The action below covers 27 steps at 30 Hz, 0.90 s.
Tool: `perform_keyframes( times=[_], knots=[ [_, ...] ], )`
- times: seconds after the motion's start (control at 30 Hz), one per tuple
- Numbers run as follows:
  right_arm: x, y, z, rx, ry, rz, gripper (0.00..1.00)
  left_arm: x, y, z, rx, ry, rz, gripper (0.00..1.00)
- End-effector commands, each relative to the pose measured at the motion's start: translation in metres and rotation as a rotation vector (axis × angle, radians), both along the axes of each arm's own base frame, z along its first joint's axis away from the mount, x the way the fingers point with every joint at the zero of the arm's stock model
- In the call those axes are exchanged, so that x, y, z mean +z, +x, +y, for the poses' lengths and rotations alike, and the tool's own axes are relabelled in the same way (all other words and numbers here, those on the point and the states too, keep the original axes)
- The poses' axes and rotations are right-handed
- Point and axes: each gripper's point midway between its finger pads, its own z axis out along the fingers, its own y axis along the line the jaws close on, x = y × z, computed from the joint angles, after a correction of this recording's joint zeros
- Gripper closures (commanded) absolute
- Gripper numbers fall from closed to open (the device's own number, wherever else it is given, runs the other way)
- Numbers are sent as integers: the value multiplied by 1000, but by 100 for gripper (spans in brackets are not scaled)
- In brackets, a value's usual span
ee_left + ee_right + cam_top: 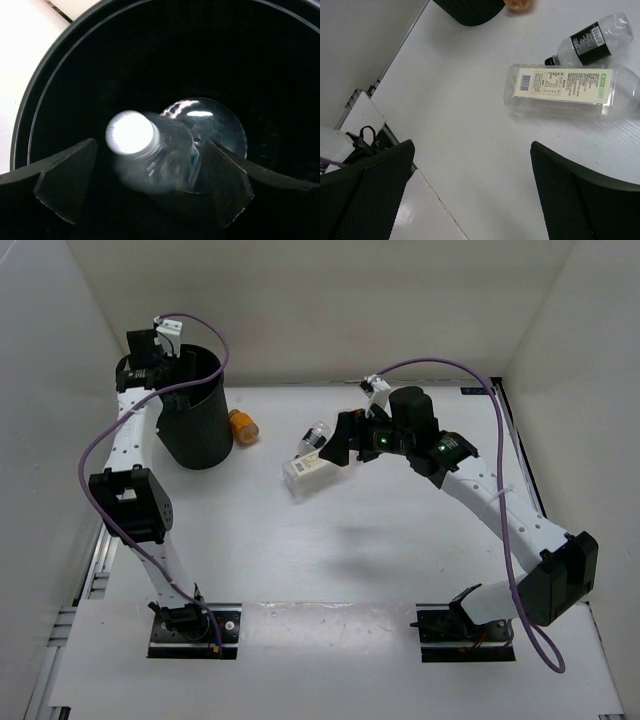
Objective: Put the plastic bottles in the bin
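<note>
A robot lab cell: white table (330,550), plain white walls (330,310), left arm (128,502) and right arm (500,505) bolted on.

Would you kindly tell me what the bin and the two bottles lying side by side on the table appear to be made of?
The bin looks like matt black moulded plastic, given its fine vertical ribs. The white-labelled bottle seems thin, clear, glossy plastic: the table shows through it. The dark-labelled bottle looks alike, its clear end glinting.
</note>
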Motion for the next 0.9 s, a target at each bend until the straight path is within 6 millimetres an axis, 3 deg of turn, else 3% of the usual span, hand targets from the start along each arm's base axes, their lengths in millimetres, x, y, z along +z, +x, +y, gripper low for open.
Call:
perform_keyframes(
  times=[0.0,0.07,0.17,0.37,0.47,0.5,0.57,0.63,0.7,0.73,0.77,0.8,0.83,0.87],
  knots=[
    [1,7,-4,-48,-9,-4,0,61,-17,-9,-19,-10,-133,0],
    [1,7,-4,-48,-9,-4,0,62,-17,-8,-7,-14,-134,0],
    [-1,7,-6,-58,-19,1,0,80,-23,-3,25,-3,-172,0],
    [-2,7,-14,-81,-38,-2,0,161,-45,22,237,50,-350,0],
    [-4,10,-27,-119,-47,-2,0,207,-62,6,242,26,-460,0],
    [-4,12,-28,-127,-50,-5,0,214,-64,-7,191,9,-475,0],
    [-9,18,-44,-195,-64,4,0,229,-75,-51,17,-18,-502,0],
    [-17,27,-67,-299,-83,47,0,224,-83,-135,-331,10,-481,0],
    [-29,29,-82,-350,-90,100,0,180,-99,-191,-538,61,-357,0],
    [-29,35,-95,-404,-71,119,0,157,-112,-235,-688,127,-297,0],
    [-30,33,-101,-417,-61,136,0,124,-113,-258,-765,158,-197,0],
    [-39,33,-106,-430,-64,165,0,82,-130,-272,-842,189,-37,0],
    [-35,34,-118,-465,-48,161,0,59,-141,-287,-913,210,52,0],
    [-36,34,-123,-479,-48,163,0,29,-148,-315,-997,221,150,0]
  ],
)
